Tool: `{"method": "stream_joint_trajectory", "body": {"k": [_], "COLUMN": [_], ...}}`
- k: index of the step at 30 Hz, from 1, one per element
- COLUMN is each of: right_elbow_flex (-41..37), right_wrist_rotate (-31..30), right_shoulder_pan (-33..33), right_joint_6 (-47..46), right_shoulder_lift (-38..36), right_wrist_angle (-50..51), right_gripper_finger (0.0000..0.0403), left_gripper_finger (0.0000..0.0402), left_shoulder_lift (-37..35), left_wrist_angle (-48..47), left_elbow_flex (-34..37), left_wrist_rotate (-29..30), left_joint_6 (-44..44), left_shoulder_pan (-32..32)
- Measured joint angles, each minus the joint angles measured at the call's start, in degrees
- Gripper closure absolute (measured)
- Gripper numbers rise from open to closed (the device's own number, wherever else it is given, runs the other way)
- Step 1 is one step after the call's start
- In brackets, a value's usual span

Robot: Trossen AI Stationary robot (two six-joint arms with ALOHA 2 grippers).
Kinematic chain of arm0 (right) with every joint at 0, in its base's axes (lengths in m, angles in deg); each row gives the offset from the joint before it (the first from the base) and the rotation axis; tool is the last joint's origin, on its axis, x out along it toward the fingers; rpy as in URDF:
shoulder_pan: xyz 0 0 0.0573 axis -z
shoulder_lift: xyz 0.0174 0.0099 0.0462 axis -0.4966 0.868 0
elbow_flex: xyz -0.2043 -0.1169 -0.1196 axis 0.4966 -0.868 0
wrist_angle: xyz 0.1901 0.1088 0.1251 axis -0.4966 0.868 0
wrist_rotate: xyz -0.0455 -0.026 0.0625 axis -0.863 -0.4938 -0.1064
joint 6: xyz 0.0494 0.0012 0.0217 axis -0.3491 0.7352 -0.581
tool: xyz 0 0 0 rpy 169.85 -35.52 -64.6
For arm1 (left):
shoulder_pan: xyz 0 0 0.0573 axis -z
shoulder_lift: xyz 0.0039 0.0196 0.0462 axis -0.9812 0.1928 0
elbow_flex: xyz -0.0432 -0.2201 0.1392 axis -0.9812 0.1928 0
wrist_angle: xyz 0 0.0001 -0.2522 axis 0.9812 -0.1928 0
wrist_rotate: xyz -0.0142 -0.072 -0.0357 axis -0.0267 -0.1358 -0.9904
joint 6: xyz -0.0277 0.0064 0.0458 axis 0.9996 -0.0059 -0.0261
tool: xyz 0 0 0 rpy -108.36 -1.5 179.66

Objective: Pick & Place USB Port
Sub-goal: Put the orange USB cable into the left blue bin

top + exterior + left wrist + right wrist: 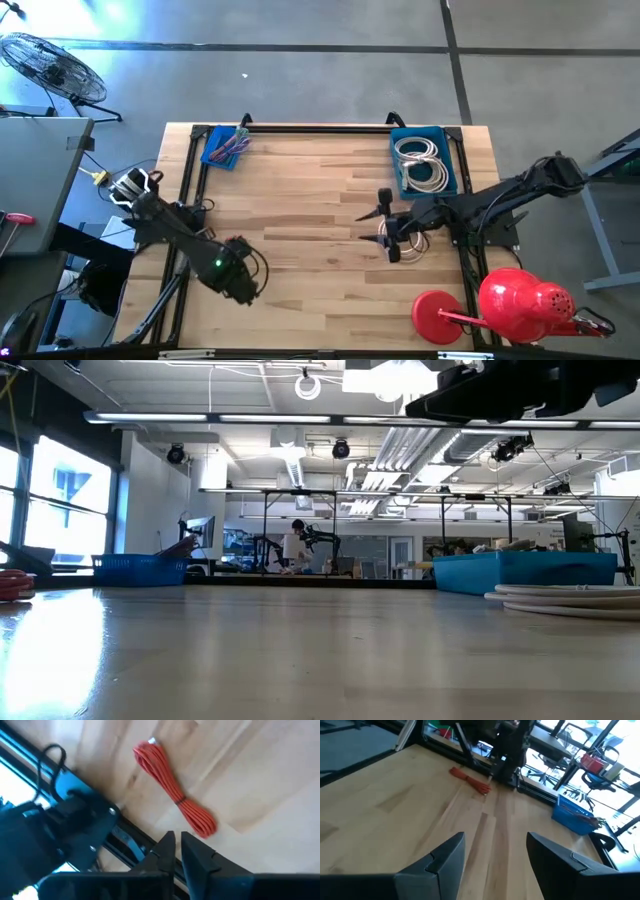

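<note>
Red cable (174, 791) (unseen from above) — near left gripper (177, 851), pinched empty.

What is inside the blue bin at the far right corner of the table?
The blue bin holds coiled white cables, stacked as loops. Whatever lies beneath the coils is covered and cannot be seen.

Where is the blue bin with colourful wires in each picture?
High view: bin at the top left corner of the table.
Low view: left, at the far edge.
Left wrist view: not in it.
Right wrist view: at a far table corner.
Shared landmark: the wooden table.
</note>
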Motion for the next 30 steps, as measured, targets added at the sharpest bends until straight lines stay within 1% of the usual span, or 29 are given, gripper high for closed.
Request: {"method": "stream_joint_trajectory", "body": {"k": [2, 5, 7, 10, 13, 18, 22, 27, 30], "right_elbow_flex": [0.0, 0.0, 0.0, 0.0, 0.0, 0.0, 0.0, 0.0, 0.0], "right_wrist_rotate": [-1.0, -2.9, -4.3, -5.4, -5.4, -5.4, -5.4, -5.4, -5.4], "right_shoulder_pan": [-1.3, -3.2, -4.1, -5.1, -5.5, -5.6, -5.6, -5.6, -5.6], "right_joint_6": [0.0, 0.2, 0.4, 1.1, 1.5, 1.5, 1.5, 1.5, 1.5], "right_shoulder_lift": [0.0, 0.0, 0.0, 0.0, 0.0, 0.0, 0.0, 0.0, 0.0], "right_wrist_angle": [0.7, 1.7, 2.3, 2.8, 3.8, 4.5, 4.5, 4.5, 4.5], "right_gripper_finger": [0.0199, 0.0199, 0.0199, 0.0199, 0.0199, 0.0199, 0.0199, 0.0199, 0.0199], "left_gripper_finger": [0.0390, 0.0399, 0.0397, 0.0397, 0.0397, 0.0397, 0.0397, 0.0396, 0.0396], "left_shoulder_lift": [-1.5, -5.0, -8.1, -13.1, -17.7, -22.4, -24.1, -24.0, -24.0], "left_wrist_angle": [-0.3, -0.6, -0.7, -0.6, -0.4, 1.9, 7.9, 16.2, 17.9], "left_elbow_flex": [1.4, 4.2, 6.1, 9.0, 11.5, 16.0, 20.8, 27.8, 30.7], "left_wrist_rotate": [1.6, 2.7, 2.6, 2.5, 5.3, 9.4, 9.9, 9.1, 8.2], "left_joint_6": [-2.7, -1.3, 1.1, 6.2, 11.0, 17.2, 18.1, 17.9, 17.9], "left_shoulder_pan": [-1.1, -1.3, -1.1, 1.0, 3.5, 8.2, 9.7, 9.7, 9.6]}}
